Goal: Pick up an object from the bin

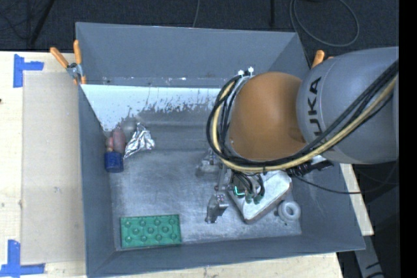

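1. The gripper (pixel 212 187) sits low over the bare floor of the bin (pixel 182 49), right of centre. Its fingers (pixel 214 208) are spread apart with only grey floor between them, so nothing is grasped.
2. No thing lies under the fingers. The nearest is a green studded plate (pixel 150 231), flat on the floor in the near left corner, near the gripper but clear of it; it looks the likeliest pick, though that is a guess.
3. The plate lies studs up and close along the near wall. Being so flat, it would probably have to be pinched by its edges, and the wall leaves little room there.
4. Further off, against the left wall, a scrap of crumpled foil (pixel 139 140) lies just beside a small pinkish thing (pixel 118 137), with a blue block (pixel 114 161) right below it; what the pinkish thing is cannot be told. The three huddle where the sloping walls meet the floor, likely the spot loose things slide to.
5. An orange cover (pixel 264 114) caps the wrist and black-and-yellow cables (pixel 218 120) loop round it, presumably slack left for turning.
6. The grey arm (pixel 352 107) bears dark letters, "UKA" legible, its start hidden behind the cover; no other writing can be read.
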{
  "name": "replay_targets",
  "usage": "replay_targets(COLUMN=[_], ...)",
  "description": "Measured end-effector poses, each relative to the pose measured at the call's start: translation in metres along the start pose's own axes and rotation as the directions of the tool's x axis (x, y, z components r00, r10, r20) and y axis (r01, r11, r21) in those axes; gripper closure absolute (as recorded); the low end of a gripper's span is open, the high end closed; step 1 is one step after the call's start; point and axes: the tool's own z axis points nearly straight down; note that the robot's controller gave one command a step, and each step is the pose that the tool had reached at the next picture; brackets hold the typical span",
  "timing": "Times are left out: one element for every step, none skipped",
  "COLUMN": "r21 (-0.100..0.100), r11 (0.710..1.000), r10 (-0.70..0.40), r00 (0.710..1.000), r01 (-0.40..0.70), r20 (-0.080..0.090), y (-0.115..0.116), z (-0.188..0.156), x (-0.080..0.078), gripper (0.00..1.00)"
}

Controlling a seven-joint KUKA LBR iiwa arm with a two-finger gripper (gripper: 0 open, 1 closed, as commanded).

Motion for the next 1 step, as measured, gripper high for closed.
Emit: replay_targets(r21=[0.001], r11=[0.985], r10=[0.175], r00=[0.985], r01=[-0.175], r20=[0.002], y=[-0.0859], z=[0.0623], x=[0.0119], gripper=[0.00])
